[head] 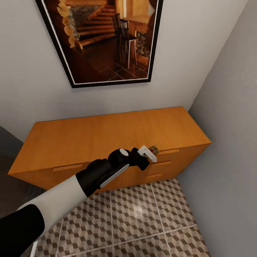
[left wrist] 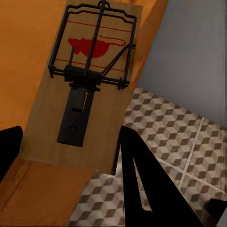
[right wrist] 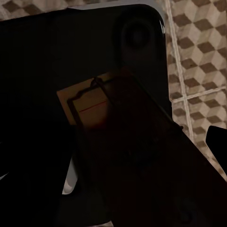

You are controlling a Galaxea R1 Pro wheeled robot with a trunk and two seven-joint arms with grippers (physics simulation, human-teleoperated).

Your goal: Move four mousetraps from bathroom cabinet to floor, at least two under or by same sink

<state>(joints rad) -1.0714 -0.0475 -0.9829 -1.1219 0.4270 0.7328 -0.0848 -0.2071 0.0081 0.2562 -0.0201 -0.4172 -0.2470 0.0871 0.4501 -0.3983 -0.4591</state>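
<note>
I have the left arm (head: 103, 173) stretched forward across the front of the cabinet (head: 107, 137), with the left gripper (head: 150, 153) up at the top drawer line on the right half, near a slim bar handle (head: 167, 151). It is clamped on a mousetrap (head: 153, 150): head view shows a small brown board with a red mark poking out past the white fingertips (head: 146, 151). Left wrist view confirms it, the mousetrap (left wrist: 80, 94) sits between the dark fingers (left wrist: 142, 189), wooden board with a red mouse print, black wire bar and spring, held against the orange wood, with the bathroom floor (left wrist: 175, 132) and grey wall (left wrist: 194, 52) off to the side. The cabinet stands against the far wall under a framed picture (head: 103, 39), its right end near the grey side wall (head: 228, 125); the cube-pattern bathroom floor (head: 142, 217) lies in front of it. Right wrist view is very dark: a second mousetrap (right wrist: 94, 101) shows close to the camera in shadow, dark robot body behind it, tiles (right wrist: 194, 56) beyond. I can't tell whether the right gripper is closed on it or not.
</note>
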